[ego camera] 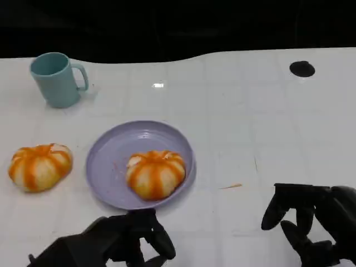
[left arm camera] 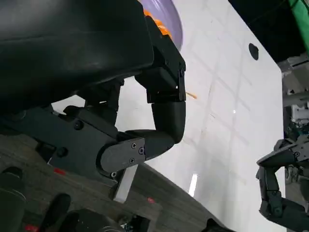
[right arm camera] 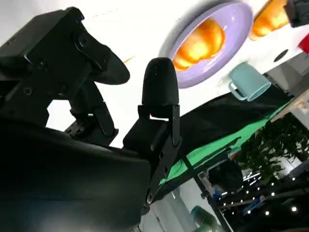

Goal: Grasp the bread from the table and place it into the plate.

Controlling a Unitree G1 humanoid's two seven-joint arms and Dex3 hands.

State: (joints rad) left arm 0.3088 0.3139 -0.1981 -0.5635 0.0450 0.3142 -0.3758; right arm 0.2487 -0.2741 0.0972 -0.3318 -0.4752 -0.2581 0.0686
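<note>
My left hand (ego camera: 125,239) sits at the lower edge of the head view, fingers curled in on nothing, just below the purple plate (ego camera: 108,161) at frame centre. My right hand (ego camera: 311,219), lower right, hangs with fingers nearly closed and holding nothing. One bread (ego camera: 155,173) already lies in the plate; a second bread (ego camera: 40,166) rests on the white table (ego camera: 256,117) at mid-left, apart from the rim. As I judge it, a reach leftward could clip the plate's edge and shove it, or nudge the round loaf toward the teal mug (ego camera: 57,78) at upper left.
</note>
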